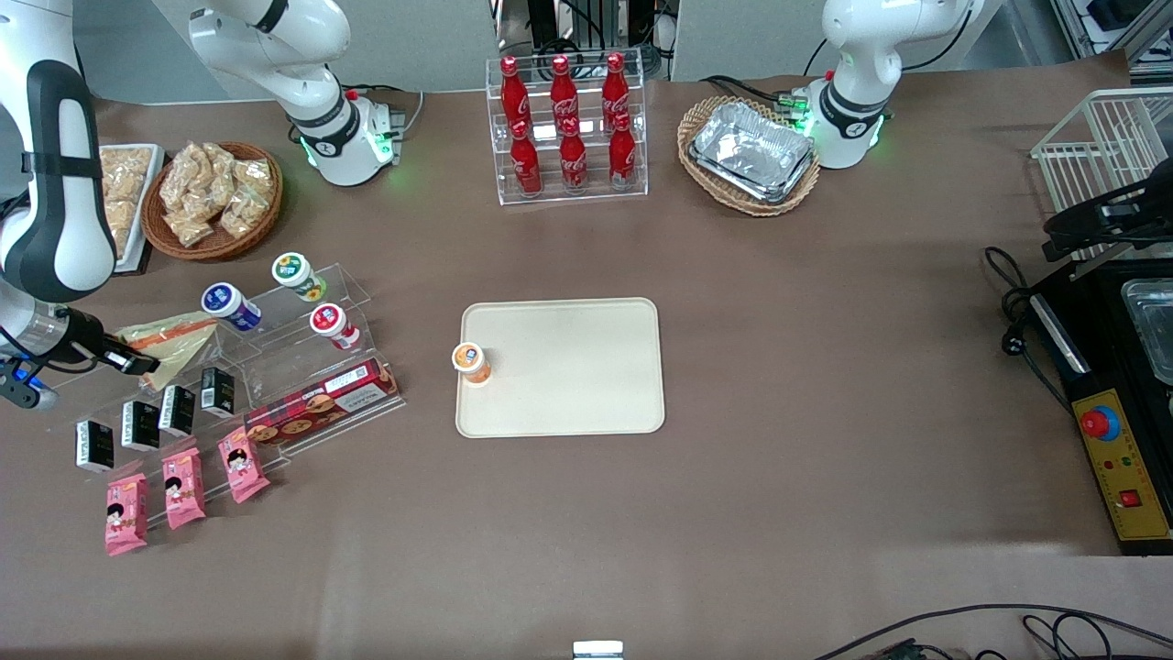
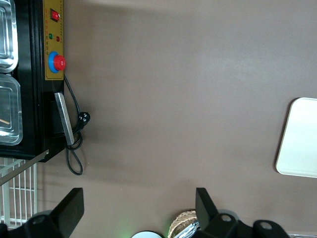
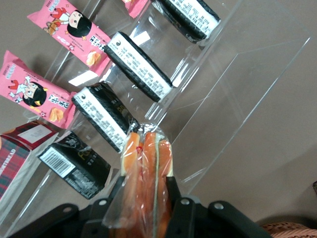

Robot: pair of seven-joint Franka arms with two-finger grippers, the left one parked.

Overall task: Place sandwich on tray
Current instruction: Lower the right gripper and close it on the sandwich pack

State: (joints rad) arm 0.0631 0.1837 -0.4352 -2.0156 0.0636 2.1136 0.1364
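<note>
- Pincer (image 3: 144, 186): dark two-finger unit over the clear stepped rack at the working arm's end of the bench; fingers on either side of the sandwich, still closing on it.
- Sandwich (image 3: 147, 168): triangular wedge, pale bread with orange and green layers, in loose, glossy clear wrap. It still rests on the rack, between the pincer's fingers, well apart from the tray.
- Risk, judged: the wrap is slick and slack, so the wedge may slide inside it or slip out during the carry; soft bread may crush under a hard squeeze.
- Rack (image 3: 223, 84): clear acrylic steps, hard and reflective, with edges that are difficult to read; a low exit could catch the wrap or a step.
- Black packets (image 3: 138, 65): small oblong wrapped blocks with white labels, standing on the rack just beside the sandwich; a sideways sweep could topple them.
- Pink packets (image 3: 69, 25): flat, crinkly pouches on the lowest step.
- Tray (image 1: 561, 367): flat cream rectangle, rounded corners, low rim, matte, mid-bench.
- Orange cup (image 1: 471, 361): small cylinder standing at the tray's edge toward the working arm; an approach across that edge could knock it.
</note>
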